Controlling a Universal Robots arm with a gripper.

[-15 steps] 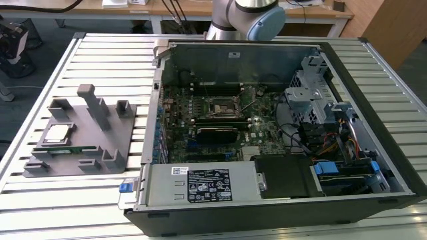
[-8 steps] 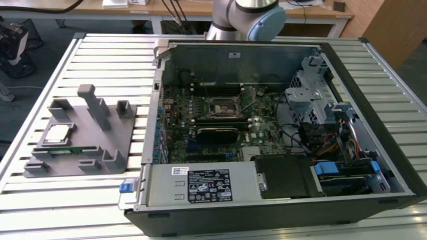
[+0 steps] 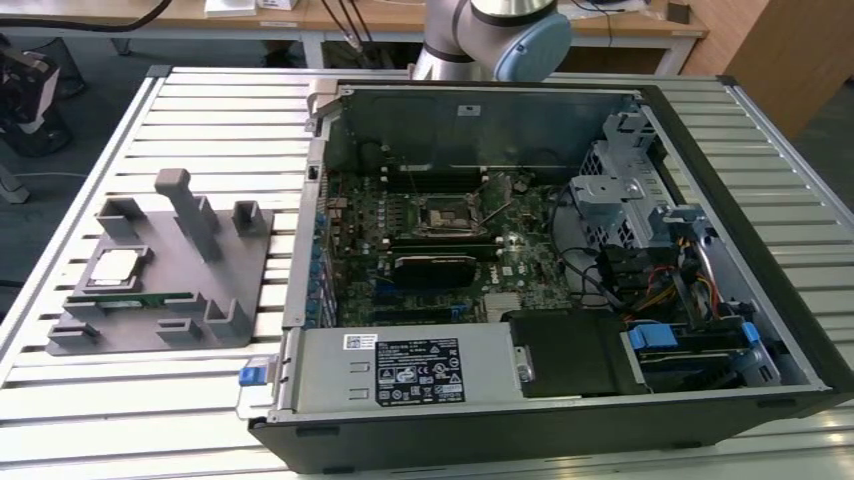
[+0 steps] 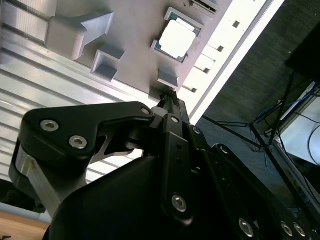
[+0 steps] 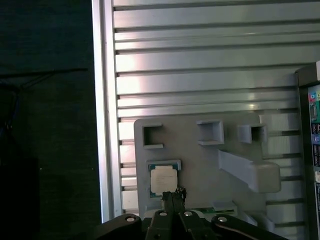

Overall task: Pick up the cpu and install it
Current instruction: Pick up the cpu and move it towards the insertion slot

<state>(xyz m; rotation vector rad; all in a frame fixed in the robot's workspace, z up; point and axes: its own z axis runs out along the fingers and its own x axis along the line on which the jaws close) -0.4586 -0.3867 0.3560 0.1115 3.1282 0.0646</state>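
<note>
The cpu [image 3: 114, 268] is seated in the grey fixture [image 3: 240, 290] on the desk [image 3: 200, 100], at 9 o'clock from the open case [image 3: 694, 400] in the exterior view. In the first wrist view the hand [image 5: 173, 192] is clenched on nothing (tips just beside the chip). Pickup and installation are both judged still outstanding.

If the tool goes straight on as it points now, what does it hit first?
Likely the fixture, right beside the cpu; the tool tip overlaps the cpu's corner in the first wrist view, so depth leaves that open.
</note>
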